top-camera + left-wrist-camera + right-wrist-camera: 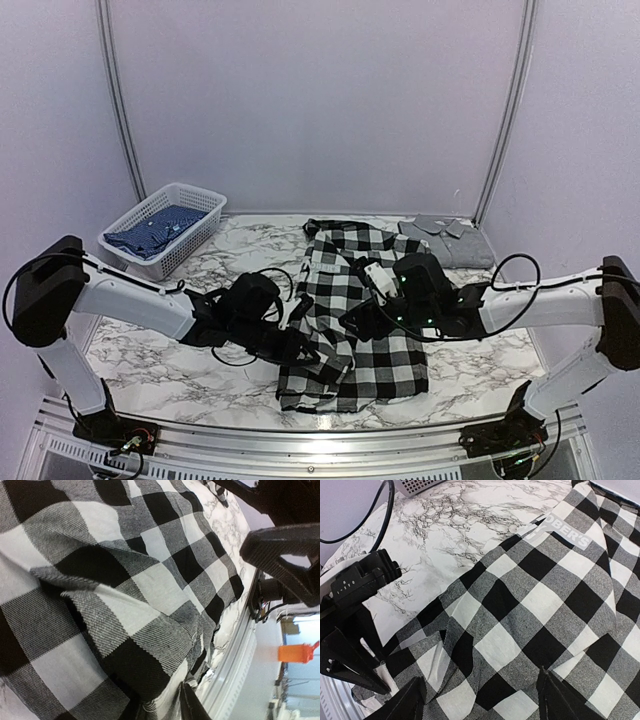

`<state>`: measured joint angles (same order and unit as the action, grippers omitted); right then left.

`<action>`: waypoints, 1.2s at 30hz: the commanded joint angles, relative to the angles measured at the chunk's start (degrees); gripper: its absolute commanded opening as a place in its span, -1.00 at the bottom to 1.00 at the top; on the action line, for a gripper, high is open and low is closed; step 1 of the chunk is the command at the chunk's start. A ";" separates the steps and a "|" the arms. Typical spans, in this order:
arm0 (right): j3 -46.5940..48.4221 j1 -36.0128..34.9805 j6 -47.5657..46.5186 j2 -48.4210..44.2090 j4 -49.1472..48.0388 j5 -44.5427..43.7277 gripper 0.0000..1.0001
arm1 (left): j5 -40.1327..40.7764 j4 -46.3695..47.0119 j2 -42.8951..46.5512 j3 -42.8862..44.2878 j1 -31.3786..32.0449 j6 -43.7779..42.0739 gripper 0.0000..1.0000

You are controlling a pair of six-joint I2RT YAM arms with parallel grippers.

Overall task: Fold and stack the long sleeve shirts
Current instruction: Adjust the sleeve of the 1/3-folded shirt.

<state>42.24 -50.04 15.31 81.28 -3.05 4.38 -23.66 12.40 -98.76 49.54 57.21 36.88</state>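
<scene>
One long sleeve shirt, in large black-and-white checks, lies spread across the middle of the marble table. Its black band of white letters shows in the right wrist view. My left gripper is at the shirt's near-left edge. In the left wrist view the bunched cloth fills the left and middle of the frame. It lies between the two fingertips, so the jaws are shut on a fold. My right gripper hovers open just over the shirt's middle, a fingertip on either side and nothing between them.
A white basket holding a blue garment stands at the back left. A folded grey shirt lies at the back right. The table's metal front rail runs just below the shirt's hem.
</scene>
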 commanded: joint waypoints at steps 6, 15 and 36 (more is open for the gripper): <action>2.54 0.75 1.68 2.56 -1.36 -0.96 0.43 | -1.96 1.40 4.15 -3.15 1.04 10.09 -0.92; 2.43 0.26 2.99 2.02 4.06 -1.70 0.42 | 1.36 -7.24 5.10 -2.83 2.15 11.56 -0.68; 10.59 0.01 4.49 5.82 12.98 -5.10 0.40 | -3.07 -2.19 10.49 -4.21 1.19 30.40 -1.00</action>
<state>49.91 -49.98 19.53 86.32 7.60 -0.93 -23.53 6.22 -90.04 47.09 59.20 60.16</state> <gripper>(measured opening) 0.700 0.005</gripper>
